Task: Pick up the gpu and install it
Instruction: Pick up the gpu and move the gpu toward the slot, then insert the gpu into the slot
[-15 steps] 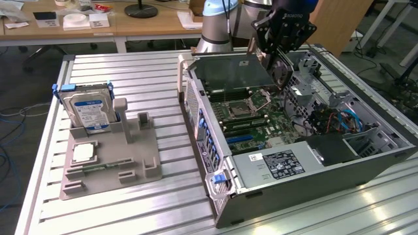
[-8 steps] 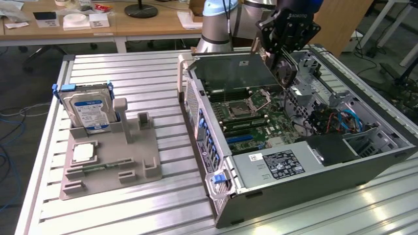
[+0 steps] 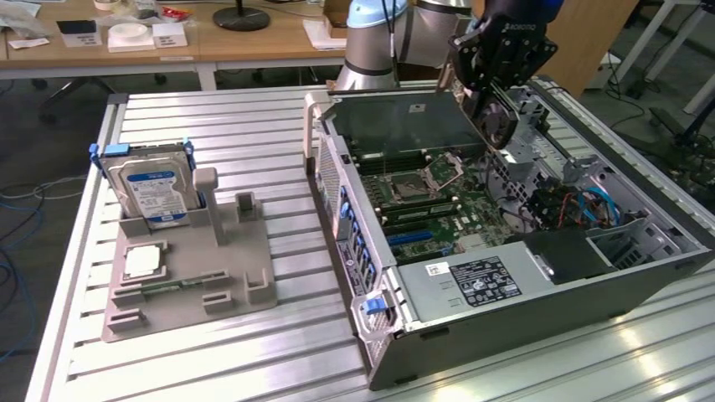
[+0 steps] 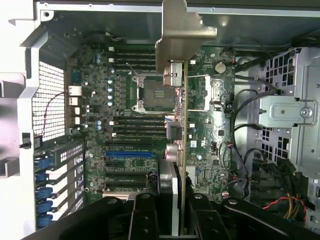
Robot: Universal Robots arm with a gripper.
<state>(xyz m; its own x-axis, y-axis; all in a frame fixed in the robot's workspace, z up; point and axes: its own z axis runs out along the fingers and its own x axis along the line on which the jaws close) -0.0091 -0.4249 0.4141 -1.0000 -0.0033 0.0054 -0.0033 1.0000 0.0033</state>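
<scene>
That claw (image 3: 491, 94) was clamped on the gpu (image 3: 494, 127), hanging over the far end of the open computer case (image 3: 537, 318) in the exterior view, with the card held on edge above the motherboard (image 3: 436, 209). Toward the exterior view's left, on the slatted metal desk (image 3: 223, 126), a grey holder (image 3: 190, 285) carried a blue-labelled hard drive (image 3: 156, 188) standing upright and a small square CPU chip (image 3: 143, 261) lying flat. From the wrist view, the dark fingers (image 4: 145, 215) sat closed on either side of the card, which showed edge-on as a thin line running out to its silver bracket (image 4: 182, 30). The CPU socket (image 4: 155, 92) and a blue slot (image 4: 130, 154) lay on the board beneath it, both off to the same side of the card.
</scene>
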